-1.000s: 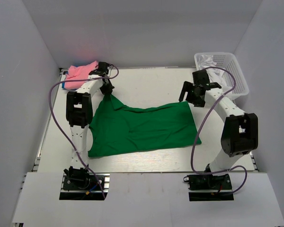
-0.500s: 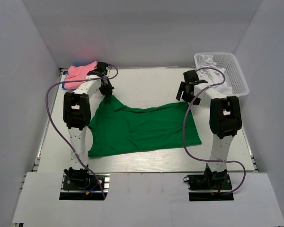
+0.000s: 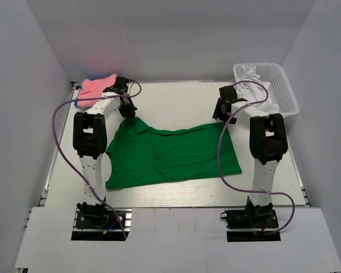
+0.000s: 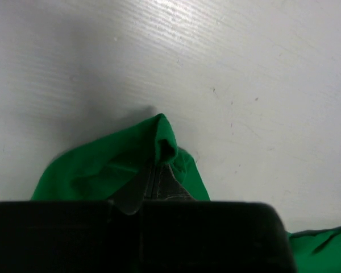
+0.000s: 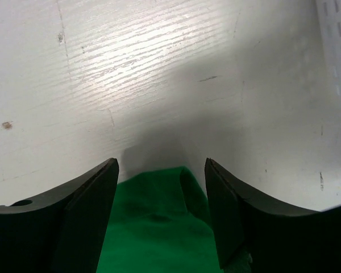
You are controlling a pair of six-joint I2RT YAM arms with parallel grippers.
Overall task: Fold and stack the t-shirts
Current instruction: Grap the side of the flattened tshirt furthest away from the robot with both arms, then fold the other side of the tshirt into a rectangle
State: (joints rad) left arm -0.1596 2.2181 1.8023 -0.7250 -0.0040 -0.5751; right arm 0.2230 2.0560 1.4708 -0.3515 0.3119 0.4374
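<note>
A bright green t-shirt lies spread across the middle of the table. My left gripper is shut on its far left corner, and the wrist view shows green cloth bunched and pinched between the jaws of that gripper. My right gripper stands open at the shirt's far right corner. That corner lies between the two fingers, with a gap on each side. A pink t-shirt lies at the back left, on a blue one.
A white mesh basket holding white cloth stands at the back right, close to my right arm. White walls close in the table on three sides. My right arm's cable hangs over the shirt's right side.
My right arm has swung left and down onto the shirt's far right corner, and its jaws have narrowed somewhat. My left gripper has kept its hold and shifted slightly toward the front.
</note>
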